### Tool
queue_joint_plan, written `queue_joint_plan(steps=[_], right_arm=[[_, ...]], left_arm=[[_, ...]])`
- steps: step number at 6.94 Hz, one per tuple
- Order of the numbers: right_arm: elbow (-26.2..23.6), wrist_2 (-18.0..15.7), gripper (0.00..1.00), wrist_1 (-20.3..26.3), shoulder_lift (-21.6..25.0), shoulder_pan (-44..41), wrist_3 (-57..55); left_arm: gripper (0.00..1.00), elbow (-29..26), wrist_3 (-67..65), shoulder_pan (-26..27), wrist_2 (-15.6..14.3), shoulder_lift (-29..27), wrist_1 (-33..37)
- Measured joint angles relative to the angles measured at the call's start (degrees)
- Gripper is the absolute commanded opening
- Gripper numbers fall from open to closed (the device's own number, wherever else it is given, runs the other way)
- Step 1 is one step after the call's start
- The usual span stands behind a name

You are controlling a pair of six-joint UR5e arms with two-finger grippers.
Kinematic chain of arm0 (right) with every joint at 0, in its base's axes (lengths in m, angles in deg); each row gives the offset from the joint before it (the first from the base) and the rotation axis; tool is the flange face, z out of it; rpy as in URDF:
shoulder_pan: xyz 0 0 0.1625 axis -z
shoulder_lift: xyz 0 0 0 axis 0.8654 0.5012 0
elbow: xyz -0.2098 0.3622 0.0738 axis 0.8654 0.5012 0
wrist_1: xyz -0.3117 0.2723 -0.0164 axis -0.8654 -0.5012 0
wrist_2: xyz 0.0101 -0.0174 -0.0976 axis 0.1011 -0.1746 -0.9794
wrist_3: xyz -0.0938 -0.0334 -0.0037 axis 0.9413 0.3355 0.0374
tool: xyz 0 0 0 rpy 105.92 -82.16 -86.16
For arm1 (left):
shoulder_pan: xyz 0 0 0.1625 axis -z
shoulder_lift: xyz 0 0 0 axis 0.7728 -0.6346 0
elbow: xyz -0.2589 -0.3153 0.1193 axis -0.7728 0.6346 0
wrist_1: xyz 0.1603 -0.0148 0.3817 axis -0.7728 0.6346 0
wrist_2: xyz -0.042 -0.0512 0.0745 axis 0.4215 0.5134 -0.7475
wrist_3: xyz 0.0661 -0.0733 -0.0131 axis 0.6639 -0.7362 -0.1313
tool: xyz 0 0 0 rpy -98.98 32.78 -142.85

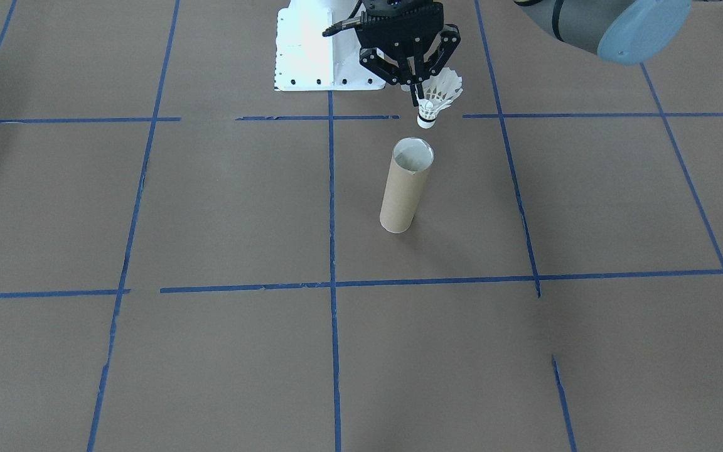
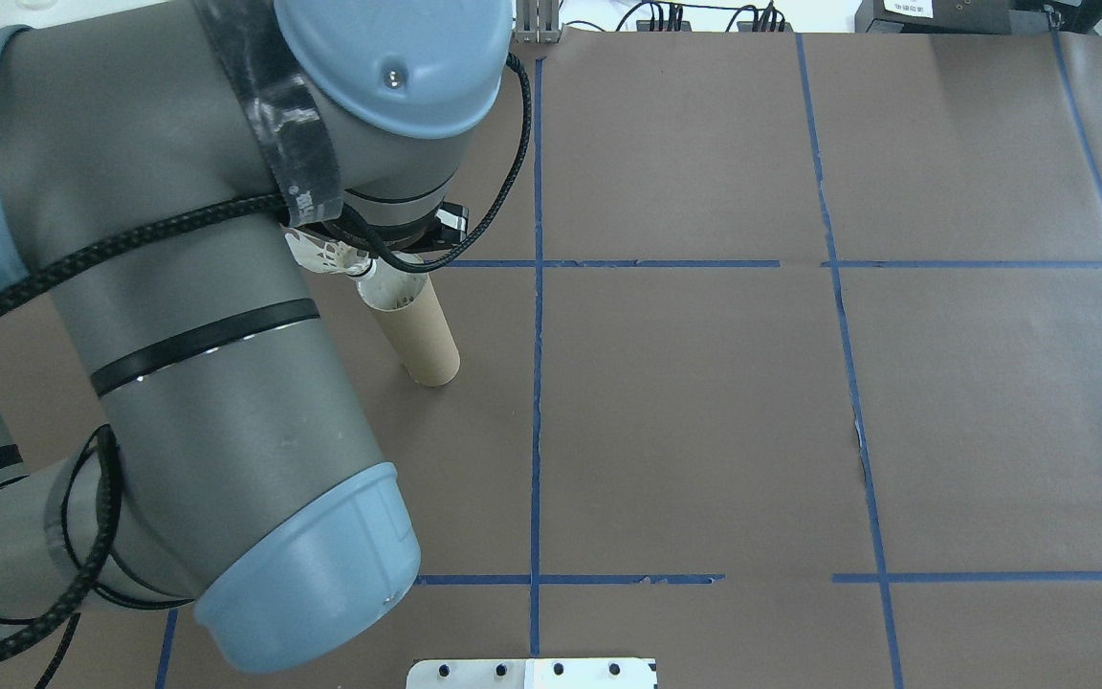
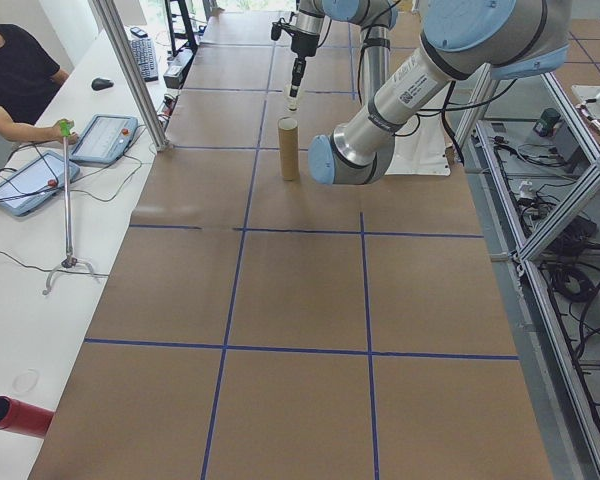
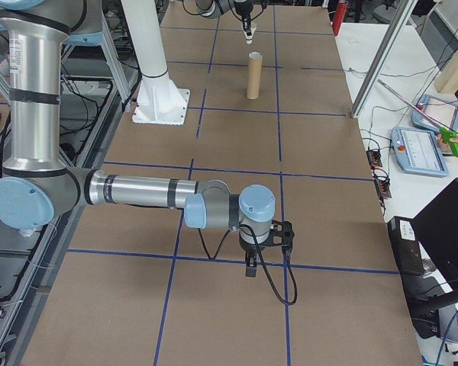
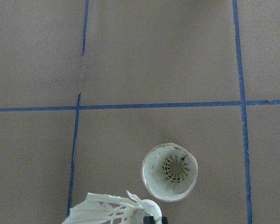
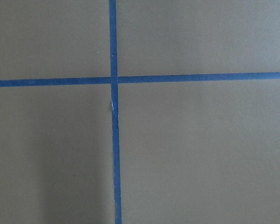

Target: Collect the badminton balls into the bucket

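1. Nearest in the front view: brown paper table, crossed by blue tape in a grid.
2. Farther in, tube upright on the paper, mouth open upward, pale inner wall showing; seen from the left wrist camera as a round rim with a lattice pattern deep inside, too unclear to identify.
3. Just beyond and above the tube mouth, shuttlecock hanging cork down, black band near the tip, feathers fanned upward; not touching the tube, slightly off to one side of its opening.
4. Above that, left gripper, black fingers pinched together on the shuttlecock's feathers near the base.
5. In the overhead view, largely hidden under the big grey left arm; a bit of white feather and nearly the whole tube visible.
6. Behind the gripper, white base plate lying on the paper.
7. Right gripper visible only in the right-side view, low over a tape crossing, well apart from the tube; open or closed cannot be told.
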Motion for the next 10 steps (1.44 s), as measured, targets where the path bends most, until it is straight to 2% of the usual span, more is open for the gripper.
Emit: queue_joint_plan(steps=[5,9,10], right_arm=[[0.0,0.0,1.0,0.0,0.0,0.0,0.0],[0.0,0.0,1.0,0.0,0.0,0.0,0.0],[0.0,0.0,1.0,0.0,0.0,0.0,0.0]], left_arm=[[0.01,-6.7,1.9,-0.5,-1.2,0.7,7.9],[0.0,-5.0,5.6,-0.4,-1.1,2.4,8.9],[0.06,-4.2,5.9,-0.3,-1.0,3.0,8.8]])
